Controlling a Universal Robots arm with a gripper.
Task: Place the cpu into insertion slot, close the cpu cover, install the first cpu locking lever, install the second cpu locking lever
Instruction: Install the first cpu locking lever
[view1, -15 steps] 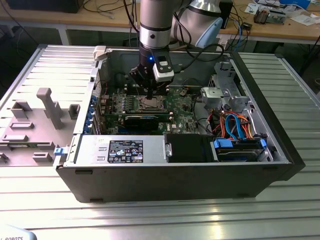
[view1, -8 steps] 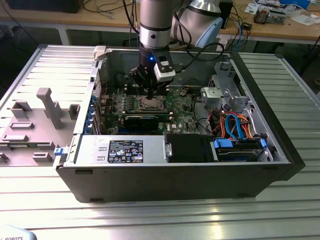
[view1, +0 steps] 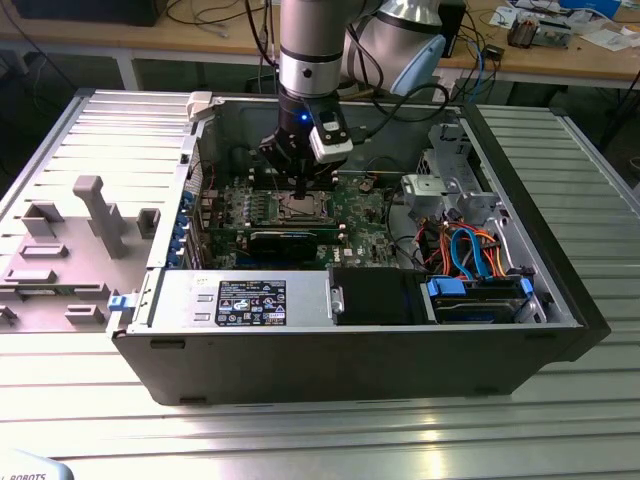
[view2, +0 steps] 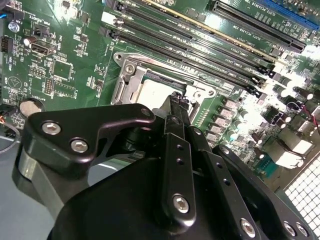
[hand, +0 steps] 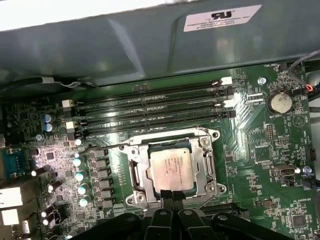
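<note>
the open dark-grey computer case (view1: 350, 360) lies on its side on the ribbed metal surface (view1: 300, 430), near the surface's middle. inside it, by the case's front wall in the exterior view, sit a silver power supply box with a black label (view1: 245, 300) and a bundle of blue and orange cables (view1: 470, 255). a grey plastic fixture tray (view1: 70, 250) lies on the surface toward the exterior view's left edge.

the green motherboard (hand: 260, 145) carries four long black memory slots (hand: 150, 107) running parallel just beside the socket, and a row of small silver-topped capacitors (hand: 80, 175) on another side of it.

the small flat square cpu with a silver-grey metal top (hand: 170, 167) lies flat in the square metal-rimmed insertion slot (hand: 212, 162), its edges square with the slot's rim. the thin silvery metal cpu cover frame (hand: 140, 170) lies down around the chip, which shows through its window. a thin wire locking lever (hand: 102, 148) stands out at a slant from one corner.

the black fingers (hand: 173, 196) are drawn narrow, tips together, pointing down at the socket's edge just beside the cpu; whether they pinch anything i cannot tell. in the second wrist view the fingers (view2: 176, 107) partly hide the cpu (view2: 150, 92).
</note>
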